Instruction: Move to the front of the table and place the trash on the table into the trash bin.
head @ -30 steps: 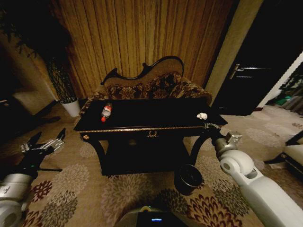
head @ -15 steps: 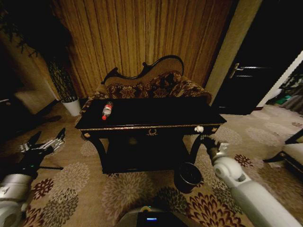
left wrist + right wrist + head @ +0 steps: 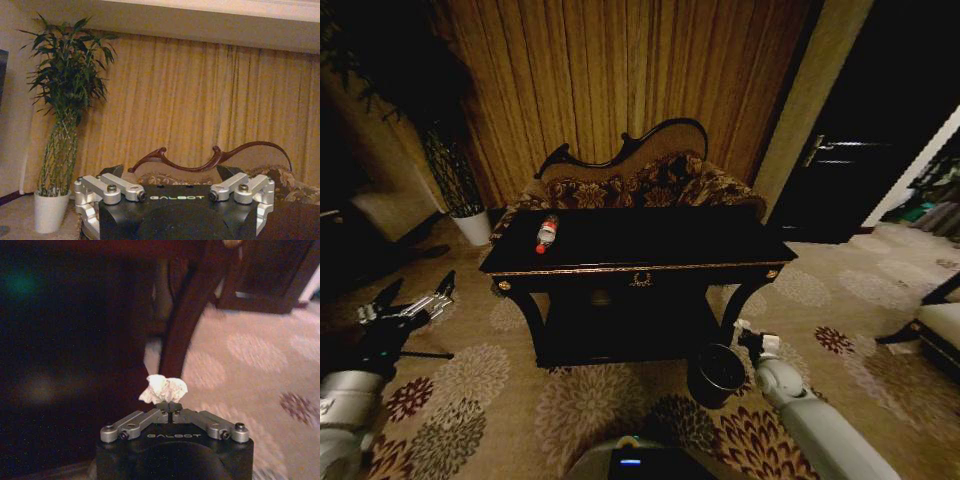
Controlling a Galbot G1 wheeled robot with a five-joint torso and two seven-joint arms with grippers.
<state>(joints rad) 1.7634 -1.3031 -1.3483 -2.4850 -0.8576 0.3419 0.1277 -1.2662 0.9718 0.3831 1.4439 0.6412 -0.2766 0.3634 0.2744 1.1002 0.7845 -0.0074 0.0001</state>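
Down by the table's right leg: my right gripper (image 3: 742,331), fingers pinched on a white scrap (image 3: 164,388)
Scrap to bin: trash bin (image 3: 718,373) sits just beside and below the pinch, toward centre (a short carry, I judge)
Bottle: red-capped, lying on the table (image 3: 650,240), far-left corner (image 3: 547,233)
Left gripper (image 3: 408,301): fingers spread wide, idle, nearer the bottle
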